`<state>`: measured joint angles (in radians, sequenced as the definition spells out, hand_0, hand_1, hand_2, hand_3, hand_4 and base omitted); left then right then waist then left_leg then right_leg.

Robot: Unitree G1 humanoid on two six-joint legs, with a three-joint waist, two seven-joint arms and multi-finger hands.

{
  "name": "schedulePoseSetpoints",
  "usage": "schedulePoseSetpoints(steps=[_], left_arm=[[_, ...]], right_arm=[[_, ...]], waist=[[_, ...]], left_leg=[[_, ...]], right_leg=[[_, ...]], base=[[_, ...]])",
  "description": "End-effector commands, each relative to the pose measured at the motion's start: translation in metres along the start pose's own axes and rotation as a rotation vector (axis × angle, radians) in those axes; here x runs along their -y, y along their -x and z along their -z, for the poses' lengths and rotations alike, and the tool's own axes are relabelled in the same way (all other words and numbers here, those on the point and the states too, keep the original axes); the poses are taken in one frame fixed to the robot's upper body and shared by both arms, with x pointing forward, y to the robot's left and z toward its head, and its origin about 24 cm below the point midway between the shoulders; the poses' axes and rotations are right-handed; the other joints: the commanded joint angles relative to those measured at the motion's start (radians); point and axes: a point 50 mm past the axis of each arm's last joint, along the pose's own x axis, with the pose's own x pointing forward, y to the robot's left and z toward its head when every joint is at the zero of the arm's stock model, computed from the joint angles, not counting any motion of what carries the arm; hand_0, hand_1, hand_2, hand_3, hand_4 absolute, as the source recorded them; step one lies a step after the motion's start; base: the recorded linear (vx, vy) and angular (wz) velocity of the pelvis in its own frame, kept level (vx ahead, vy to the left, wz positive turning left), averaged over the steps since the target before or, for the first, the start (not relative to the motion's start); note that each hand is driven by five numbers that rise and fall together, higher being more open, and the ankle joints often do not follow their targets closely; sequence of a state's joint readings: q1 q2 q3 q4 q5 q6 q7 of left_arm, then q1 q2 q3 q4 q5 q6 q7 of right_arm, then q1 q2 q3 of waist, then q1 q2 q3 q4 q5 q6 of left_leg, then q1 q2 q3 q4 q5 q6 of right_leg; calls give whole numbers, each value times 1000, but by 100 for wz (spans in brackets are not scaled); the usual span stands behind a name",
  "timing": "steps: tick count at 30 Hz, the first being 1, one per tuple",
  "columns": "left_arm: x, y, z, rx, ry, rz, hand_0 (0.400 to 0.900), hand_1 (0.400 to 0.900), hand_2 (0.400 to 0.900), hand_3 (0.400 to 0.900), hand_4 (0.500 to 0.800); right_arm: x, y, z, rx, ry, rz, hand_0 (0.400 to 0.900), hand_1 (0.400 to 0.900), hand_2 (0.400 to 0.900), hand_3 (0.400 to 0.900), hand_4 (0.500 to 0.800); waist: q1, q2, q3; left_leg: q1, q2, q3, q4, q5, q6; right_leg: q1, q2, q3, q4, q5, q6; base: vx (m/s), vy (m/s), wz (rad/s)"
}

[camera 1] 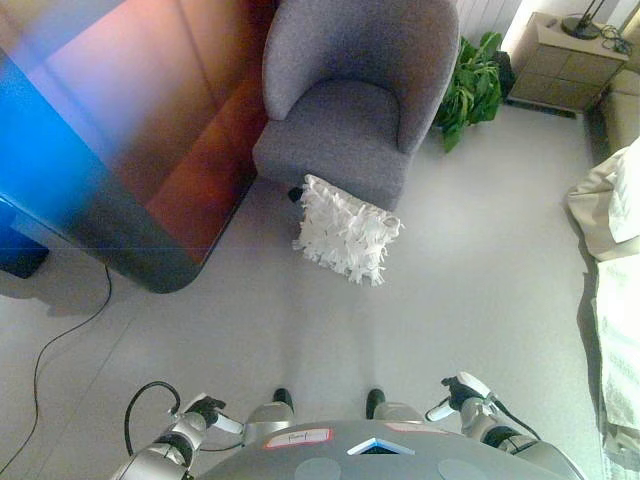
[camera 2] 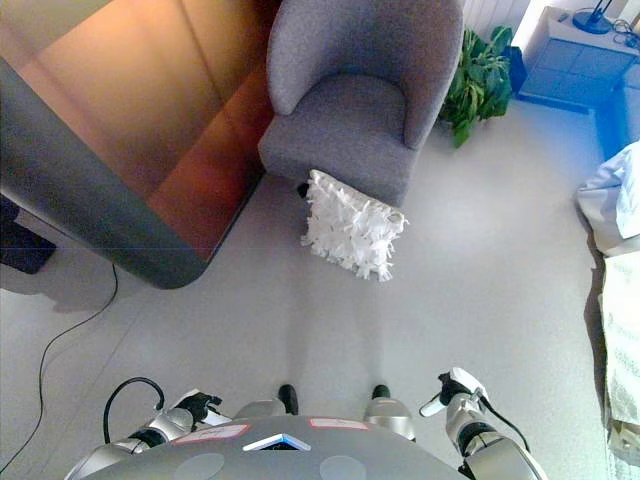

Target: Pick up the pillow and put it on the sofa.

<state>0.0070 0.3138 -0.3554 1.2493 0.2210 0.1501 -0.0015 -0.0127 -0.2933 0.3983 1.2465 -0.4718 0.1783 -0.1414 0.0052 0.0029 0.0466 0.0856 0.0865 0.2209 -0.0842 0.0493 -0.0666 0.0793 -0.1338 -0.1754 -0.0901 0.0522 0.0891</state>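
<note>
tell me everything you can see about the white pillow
The white pillow is roughly square, its face covered in shaggy fabric tufts or ruffles that look soft. It stands tilted on the grey floor, its upper edge leaning against the front of the grey armchair, below the seat. A dark chair foot shows by its upper left corner. Neither hand touches it; the left hand and right hand are low by the robot's body.

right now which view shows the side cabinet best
The left eye view: the cabinet at top right shows its top and drawer fronts, with a lamp base on it. The right eye view also shows nearly all of it, but tinted blue.
</note>
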Motion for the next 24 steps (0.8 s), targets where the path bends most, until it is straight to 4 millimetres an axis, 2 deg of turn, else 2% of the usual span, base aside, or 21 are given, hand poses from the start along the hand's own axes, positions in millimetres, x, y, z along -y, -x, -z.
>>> schedulePoseSetpoints(steps=[1, 16, 24], left_arm=[[-19, -1, -11, -10, 16, -47, 900, 900, 900, 900, 800], [-17, -1, -10, -25, 71, -48, 900, 900, 900, 900, 800], [-14, -1, -13, -25, 95, -46, 900, 900, 900, 900, 800]], right_arm=[[31, -5, 0, -68, 66, 64, 900, 900, 900, 900, 800], [34, -5, -7, -42, 16, 76, 900, 900, 900, 900, 800], [41, -5, -10, -39, -41, 87, 900, 900, 900, 900, 800]], waist=[[10, -7, 32], [10, 1, 44], [6, 3, 68]], left_leg=[[15, -11, -56, -3, -68, 30], [9, -2, -57, -2, -61, 28], [-15, 28, -82, 34, -45, 10]], right_leg=[[-8, -25, -34, 13, -6, 43], [-15, -20, -41, 30, -20, 30], [-37, 16, -26, 71, -56, -9]], base=[[0, 0, 0], [2, -21, 0], [22, -134, 11]])
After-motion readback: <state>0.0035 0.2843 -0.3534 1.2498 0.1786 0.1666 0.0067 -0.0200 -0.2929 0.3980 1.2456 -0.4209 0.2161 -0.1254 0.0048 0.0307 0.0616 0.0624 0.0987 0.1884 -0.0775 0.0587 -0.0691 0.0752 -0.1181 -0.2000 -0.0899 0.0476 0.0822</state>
